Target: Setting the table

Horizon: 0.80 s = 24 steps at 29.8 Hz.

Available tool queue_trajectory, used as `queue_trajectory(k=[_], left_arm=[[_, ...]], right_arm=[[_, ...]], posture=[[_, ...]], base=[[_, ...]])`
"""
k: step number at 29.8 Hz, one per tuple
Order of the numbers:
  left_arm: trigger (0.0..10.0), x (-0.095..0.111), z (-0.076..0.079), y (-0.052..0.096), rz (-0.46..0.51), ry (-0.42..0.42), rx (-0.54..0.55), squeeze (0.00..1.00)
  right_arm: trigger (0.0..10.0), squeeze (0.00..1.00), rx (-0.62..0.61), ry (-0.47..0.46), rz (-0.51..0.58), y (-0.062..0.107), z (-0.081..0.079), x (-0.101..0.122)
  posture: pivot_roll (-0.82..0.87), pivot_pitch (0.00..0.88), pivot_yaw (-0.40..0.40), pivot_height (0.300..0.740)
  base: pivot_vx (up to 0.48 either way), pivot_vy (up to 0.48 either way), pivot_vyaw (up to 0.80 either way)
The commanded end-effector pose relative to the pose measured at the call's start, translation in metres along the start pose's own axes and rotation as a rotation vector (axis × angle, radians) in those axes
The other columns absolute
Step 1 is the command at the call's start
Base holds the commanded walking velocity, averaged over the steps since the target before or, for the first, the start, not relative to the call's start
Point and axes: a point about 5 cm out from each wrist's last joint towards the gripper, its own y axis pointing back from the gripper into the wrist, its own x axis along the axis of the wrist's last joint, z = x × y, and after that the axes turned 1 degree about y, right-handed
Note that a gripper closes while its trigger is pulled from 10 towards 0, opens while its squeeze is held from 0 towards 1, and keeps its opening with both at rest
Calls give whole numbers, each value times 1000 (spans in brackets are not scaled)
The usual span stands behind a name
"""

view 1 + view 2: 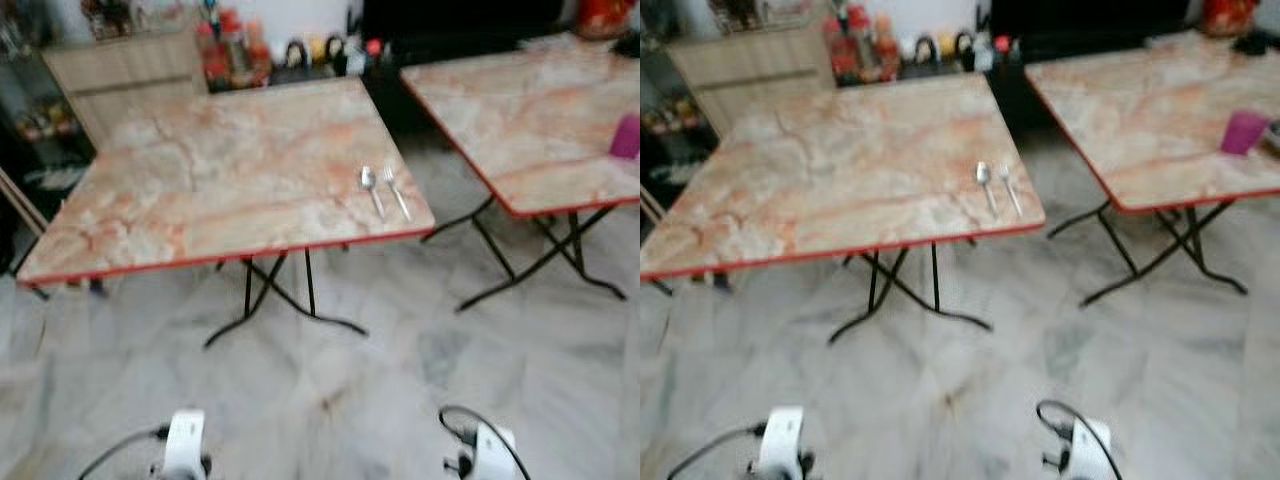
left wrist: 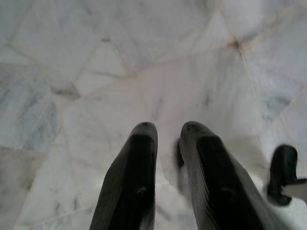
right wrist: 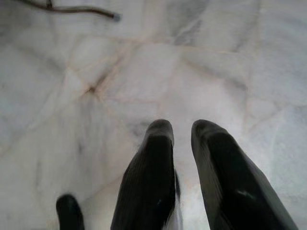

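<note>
Both hands hang idle over the marble floor point(image 1: 330, 400), left hand point(image 2: 168, 139) and right hand point(image 3: 182, 134) fingers slightly apart, empty. At one o'clock, spoon point(image 1: 370, 188) and fork point(image 1: 397, 192) lie side by side near the tabletop's point(image 1: 200, 180) corner; approach squarely, halting short of the red edge.

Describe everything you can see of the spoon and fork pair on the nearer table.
The spoon and fork look like silvery metal. They lie flat, side by side and roughly parallel, on the nearer table's marbled pink-beige top, close to its red-edged front corner on the robot's right. The spoon is to the left of the fork, heads pointing away from the robot. Blur hides finer detail and whether they touch. Nothing else rests against them.
</note>
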Motion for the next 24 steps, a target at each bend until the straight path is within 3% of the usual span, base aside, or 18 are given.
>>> queue_trajectory(k=[1, 13, 17, 24], left_arm=[[10000, -8, -9, 2, -25, -20, 21, 0], [10000, 6, 1, 1, 77, -12, 4, 0], [10000, 15, 5, 0, 130, 15, 7, 0], [10000, 18, 11, -1, 144, -18, -17, 0]], right_arm=[[10000, 0, 22, -6, 7, -1, -9, 3], [10000, 0, 41, 26, 80, -3, -11, 17], [10000, 0, 53, 37, 155, -4, -10, 31], [10000, 0, 58, 21, 305, -7, -11, 66]], posture=[[-44, 0, 67, 740], [-43, 0, 60, 740], [-42, 0, 52, 740], [-48, 0, 48, 740]], base=[[0, 0, 0], [0, 0, 0], [0, 0, 0], [0, 0, 0]])
